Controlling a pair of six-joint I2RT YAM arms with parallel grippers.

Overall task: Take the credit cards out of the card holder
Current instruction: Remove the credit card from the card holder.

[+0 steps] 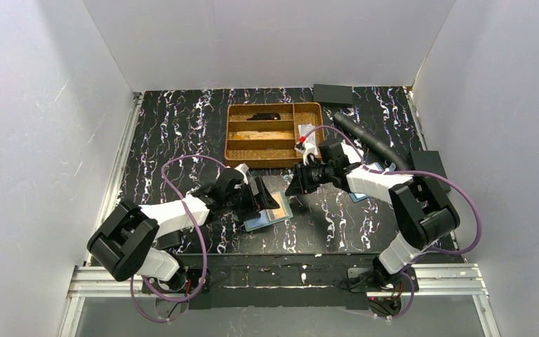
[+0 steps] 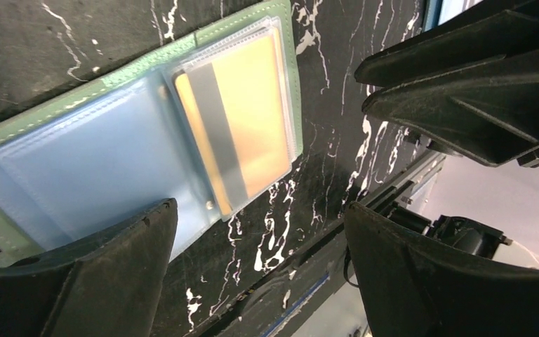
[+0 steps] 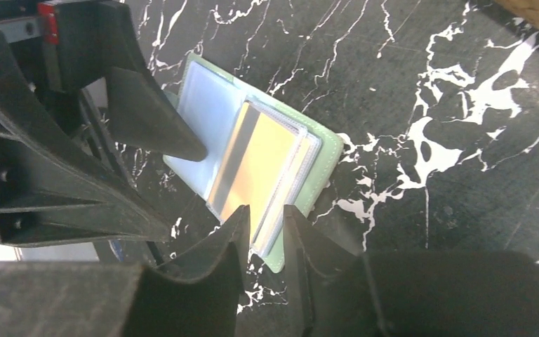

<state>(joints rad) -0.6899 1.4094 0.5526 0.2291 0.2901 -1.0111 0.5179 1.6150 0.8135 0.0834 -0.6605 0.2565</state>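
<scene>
The teal-green card holder (image 1: 265, 215) lies open on the black marbled table, also in the left wrist view (image 2: 56, 105) and the right wrist view (image 3: 331, 151). An orange-gold credit card (image 2: 253, 112) with a grey stripe sits inside its clear pocket (image 3: 263, 158). No dark blue card shows. My left gripper (image 2: 260, 232) is wide open over the holder's near edge, one finger (image 2: 105, 260) over the empty clear panel. My right gripper (image 3: 263, 225) is almost closed, with a narrow gap straddling the corner of the pocket stack and the table showing through it.
A brown divided basket (image 1: 235, 112) with dark items stands behind the holder. A black box (image 1: 332, 93), a grey hose (image 1: 365, 137) and another black box (image 1: 428, 163) lie at the back right. A bluish flat item (image 1: 356, 197) shows partly under the right arm.
</scene>
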